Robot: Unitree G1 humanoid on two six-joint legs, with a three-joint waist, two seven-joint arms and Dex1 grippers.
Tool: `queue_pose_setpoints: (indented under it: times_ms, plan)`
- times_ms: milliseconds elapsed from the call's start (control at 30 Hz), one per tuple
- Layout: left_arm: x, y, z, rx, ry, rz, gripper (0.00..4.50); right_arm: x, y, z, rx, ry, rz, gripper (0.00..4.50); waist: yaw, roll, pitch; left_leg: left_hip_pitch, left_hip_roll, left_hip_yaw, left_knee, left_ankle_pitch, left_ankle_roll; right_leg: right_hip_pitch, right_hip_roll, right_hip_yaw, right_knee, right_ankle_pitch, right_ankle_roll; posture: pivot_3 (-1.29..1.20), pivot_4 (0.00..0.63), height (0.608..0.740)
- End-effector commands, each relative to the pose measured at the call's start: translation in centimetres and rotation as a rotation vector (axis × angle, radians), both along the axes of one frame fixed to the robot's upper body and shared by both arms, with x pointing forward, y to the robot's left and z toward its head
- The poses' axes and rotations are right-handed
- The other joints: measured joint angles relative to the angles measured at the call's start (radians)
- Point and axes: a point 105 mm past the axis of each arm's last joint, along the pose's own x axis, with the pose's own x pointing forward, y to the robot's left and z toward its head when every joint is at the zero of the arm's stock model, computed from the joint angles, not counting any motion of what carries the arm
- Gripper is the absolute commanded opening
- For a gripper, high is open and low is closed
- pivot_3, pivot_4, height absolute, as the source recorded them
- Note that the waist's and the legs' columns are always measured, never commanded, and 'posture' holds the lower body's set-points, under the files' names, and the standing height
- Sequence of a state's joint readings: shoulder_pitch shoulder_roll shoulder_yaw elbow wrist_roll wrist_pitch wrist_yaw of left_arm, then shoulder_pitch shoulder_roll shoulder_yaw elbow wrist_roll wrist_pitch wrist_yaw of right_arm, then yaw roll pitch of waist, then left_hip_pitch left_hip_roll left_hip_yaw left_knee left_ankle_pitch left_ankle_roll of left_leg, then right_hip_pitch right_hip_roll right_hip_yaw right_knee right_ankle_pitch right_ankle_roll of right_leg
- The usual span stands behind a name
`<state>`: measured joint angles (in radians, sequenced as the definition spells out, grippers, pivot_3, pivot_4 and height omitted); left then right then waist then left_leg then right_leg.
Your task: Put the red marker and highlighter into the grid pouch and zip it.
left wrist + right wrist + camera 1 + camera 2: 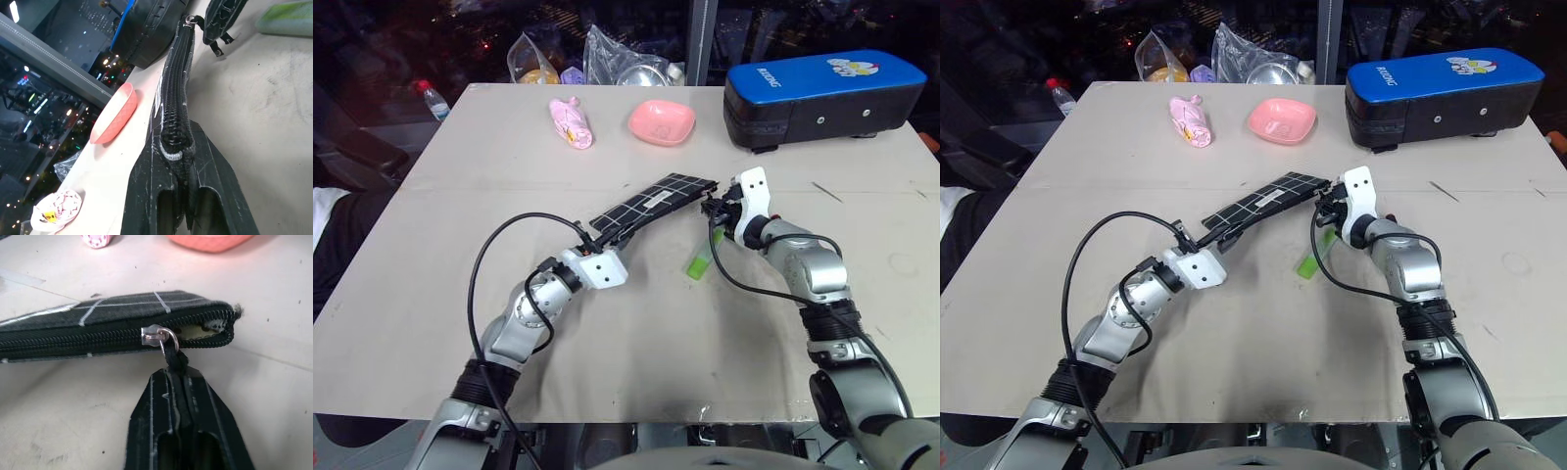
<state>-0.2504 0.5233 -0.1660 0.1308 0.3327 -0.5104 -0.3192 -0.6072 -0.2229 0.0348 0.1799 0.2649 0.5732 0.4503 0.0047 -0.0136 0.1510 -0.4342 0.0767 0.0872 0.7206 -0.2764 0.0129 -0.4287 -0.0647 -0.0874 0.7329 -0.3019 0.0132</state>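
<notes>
Mid-table, well back from the front edge, the grid pouch hangs stretched between 2 grippers. The left gripper has its jaws pinched on the pouch's closed end; the right gripper is pressed together on the pull cord, the zipper nearly shut. Soft, light fabric, so it looks likely to sag and twist: hold the end seam taut, draw by the cord. The highlighter lies on the table beside the right gripper, outside the pouch

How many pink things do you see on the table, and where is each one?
2. A pink bowl stands at the far side of the table, left of the blue-topped case; a pink wrapped packet lies left of the bowl. Others may be hidden.
</notes>
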Motion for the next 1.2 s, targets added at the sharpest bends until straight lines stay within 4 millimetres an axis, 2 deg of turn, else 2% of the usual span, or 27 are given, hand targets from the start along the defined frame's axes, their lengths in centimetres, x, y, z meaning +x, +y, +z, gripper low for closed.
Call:
queue_pose_setpoints:
  times_ms: [33, 300, 800, 1000, 1200]
  plan:
    - [-0.1, -0.2, 1.0, -0.011, -0.044, -0.005, 0.0, 0.1, 0.2, 2.2, -0.022, -0.098, 0.029, 0.03, 0.0, 0.0, 0.0, 0.0, 0.0, 0.0, 0.0, 0.0, 0.0, 0.0, 0.0, 0.0, 0.0, 0.0, 0.0, 0.0, 0.15, 0.686]
    - [0.2, -0.6, 0.9, -0.026, -0.035, -0.007, 0.0, -0.7, 0.7, 1.9, -0.167, -0.172, 0.103, 0.03, -0.002, 0.0, 0.0, 0.0, 0.0, 0.0, 0.0, 0.0, 0.0, 0.0, 0.0, 0.001, 0.0, 0.0, 0.0, 0.0, 0.15, 0.686]
    - [-0.1, -2.0, 0.4, -0.027, -0.028, -0.039, 0.0, -3.0, 3.4, 1.0, -0.574, -0.401, 0.389, 0.03, -0.01, 0.0, 0.0, 0.0, 0.0, 0.0, -0.001, 0.0, 0.0, -0.001, 0.0, 0.001, 0.0, 0.0, 0.0, 0.0, 0.15, 0.686]
    - [-0.1, -2.0, 0.2, -0.02, -0.024, -0.035, 0.0, -3.4, 3.9, 1.4, -0.638, -0.477, 0.454, 0.03, -0.013, 0.0, 0.0, 0.0, 0.0, 0.0, -0.001, 0.0, 0.0, -0.001, 0.0, 0.001, 0.0, 0.0, 0.0, 0.0, 0.15, 0.686]
    - [0.1, -2.1, 0.0, -0.015, -0.021, -0.032, 0.0, -5.1, 5.1, 2.1, -0.687, -0.558, 0.599, 0.03, -0.012, 0.0, 0.0, 0.0, 0.0, 0.0, -0.001, 0.0, 0.0, -0.001, 0.0, 0.001, 0.0, 0.0, 0.0, 0.0, 0.15, 0.686]
